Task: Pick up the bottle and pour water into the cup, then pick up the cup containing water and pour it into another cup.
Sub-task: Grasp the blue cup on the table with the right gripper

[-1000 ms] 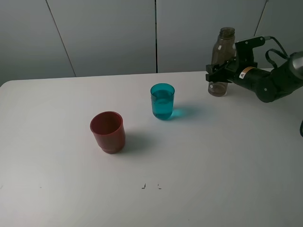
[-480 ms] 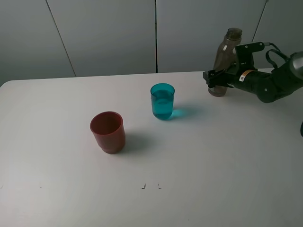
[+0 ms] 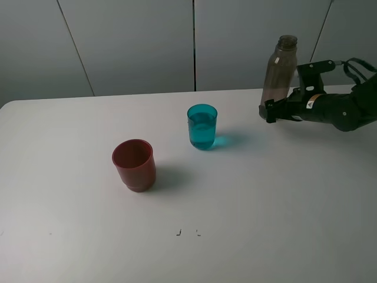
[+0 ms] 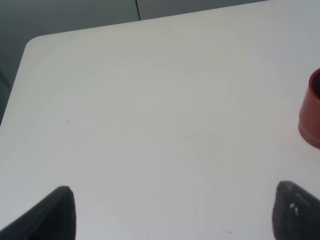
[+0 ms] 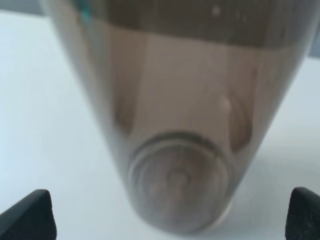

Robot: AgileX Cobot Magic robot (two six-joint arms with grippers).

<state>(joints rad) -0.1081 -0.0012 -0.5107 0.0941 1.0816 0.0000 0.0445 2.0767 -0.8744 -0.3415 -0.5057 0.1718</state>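
Observation:
The smoky grey-brown bottle (image 3: pixel 278 71) stands upright and capless at the table's back right. My right gripper (image 3: pixel 268 111) is low at its base, open. In the right wrist view the bottle (image 5: pixel 175 125) fills the picture, and the right gripper (image 5: pixel 165 220) has its two fingertips wide apart, neither touching it. The teal cup (image 3: pixel 202 126) holds water and stands mid-table. The red cup (image 3: pixel 134 164) sits to its front left. My left gripper (image 4: pixel 175 215) hangs open over bare table, with the red cup (image 4: pixel 312 115) at that view's edge. The exterior view does not show the left gripper.
The white table (image 3: pixel 265 200) ends at a rounded far-left corner (image 4: pixel 35 42). Grey wall panels (image 3: pixel 129 41) rise behind it. Two small dark marks (image 3: pixel 187 232) lie near the front middle.
My right gripper has opened and let go of the bottle. The bottle tipped briefly and now stands upright. The right arm has dropped lower and drawn back to the right.

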